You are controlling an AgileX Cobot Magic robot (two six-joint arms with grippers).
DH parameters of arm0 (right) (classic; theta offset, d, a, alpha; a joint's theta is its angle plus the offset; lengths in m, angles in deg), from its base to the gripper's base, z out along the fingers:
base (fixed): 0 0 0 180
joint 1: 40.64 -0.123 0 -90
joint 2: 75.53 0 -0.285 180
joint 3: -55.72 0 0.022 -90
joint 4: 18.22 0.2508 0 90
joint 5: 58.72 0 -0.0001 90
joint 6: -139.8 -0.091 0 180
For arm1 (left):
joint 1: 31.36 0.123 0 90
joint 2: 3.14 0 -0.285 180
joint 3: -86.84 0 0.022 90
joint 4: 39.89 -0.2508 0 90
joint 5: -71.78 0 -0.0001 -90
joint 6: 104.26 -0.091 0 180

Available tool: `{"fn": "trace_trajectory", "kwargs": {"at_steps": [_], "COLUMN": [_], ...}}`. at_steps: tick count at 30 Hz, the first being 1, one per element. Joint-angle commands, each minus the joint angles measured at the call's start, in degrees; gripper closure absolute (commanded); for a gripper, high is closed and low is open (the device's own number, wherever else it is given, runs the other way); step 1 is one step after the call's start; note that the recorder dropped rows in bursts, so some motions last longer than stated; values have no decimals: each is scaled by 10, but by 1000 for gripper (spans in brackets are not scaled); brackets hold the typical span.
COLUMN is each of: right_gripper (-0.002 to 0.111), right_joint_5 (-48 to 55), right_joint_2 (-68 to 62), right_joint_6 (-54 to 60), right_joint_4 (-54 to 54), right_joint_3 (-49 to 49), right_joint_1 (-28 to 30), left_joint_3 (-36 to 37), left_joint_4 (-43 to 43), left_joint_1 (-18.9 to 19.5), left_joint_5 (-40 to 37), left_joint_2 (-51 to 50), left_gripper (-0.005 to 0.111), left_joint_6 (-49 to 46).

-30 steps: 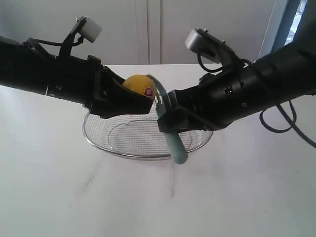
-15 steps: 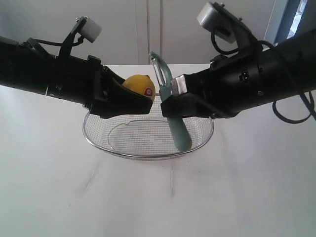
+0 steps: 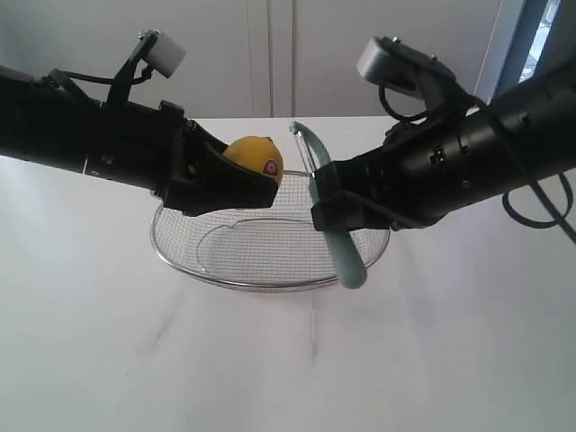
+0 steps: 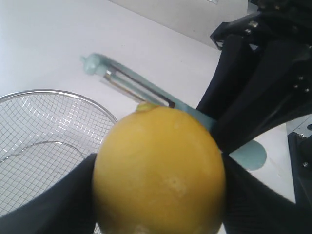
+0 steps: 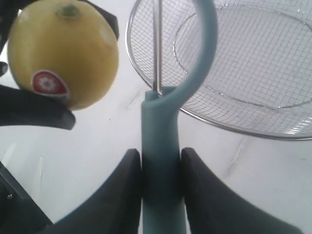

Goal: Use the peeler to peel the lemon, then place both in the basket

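- The lemon (image 3: 255,156) is clamped between the jaws of the left gripper (image 3: 258,180) and is held in the air, off the white table (image 3: 135,351).
- In the left wrist view the lemon (image 4: 158,170) is seen wedged between two black fingers (image 4: 58,209), one on each side.
- A red sticker (image 5: 48,82) is carried on the lemon (image 5: 63,51) and is turned toward the right wrist camera. The peel is seen whole and yellow on the faces shown.
- The peeler (image 3: 346,258) is grasped by the right gripper (image 3: 326,209), with the jaws closed tight on the pale teal handle. The blade head (image 3: 306,144) is pointed up and the handle end down, slightly tilted.
- In the right wrist view the handle (image 5: 161,141) is pinched between two dark fingers (image 5: 124,195), and the blade is seen running away from the camera.
- The blade head is placed just beside the lemon, to its right in the exterior view. A narrow gap is seen between them in the exterior and right wrist views.
- In the left wrist view the peeler (image 4: 131,87) is partly hidden behind the lemon, so contact cannot be told from that view.
- The basket (image 3: 270,285) is set on the table, below and between the two grippers.
- In the exterior view the lemon is seen over the basket's rear-left rim, and the peeler's handle end is seen in front of its right rim.
- Lemon and peeler are both held above the mesh, not resting in it.
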Motion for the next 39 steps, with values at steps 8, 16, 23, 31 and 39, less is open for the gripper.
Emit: {"fn": "trace_trajectory", "kwargs": {"at_steps": [8,16,23,31,39], "right_gripper": [108,108,108,108,108], "right_joint_5": [26,50,73,50,25], "right_joint_2": [-46,-56,-56,-46,-6], "right_joint_6": [-3,42,60,56,45], "right_joint_4": [15,70,95,95,80], "right_joint_3": [2,2,2,2,2], "right_joint_1": [1,1,1,1,1], "left_joint_3": [4,4,4,4,4], "left_joint_4": [13,13,13,13,13], "left_joint_1": [-4,-4,-4,-4,-4], "left_joint_5": [-10,-10,-10,-10,-10], "left_joint_2": [2,2,2,2,2], "left_gripper": [107,107,107,107,107], "left_joint_6": [-2,-2,-2,-2,-2]}}
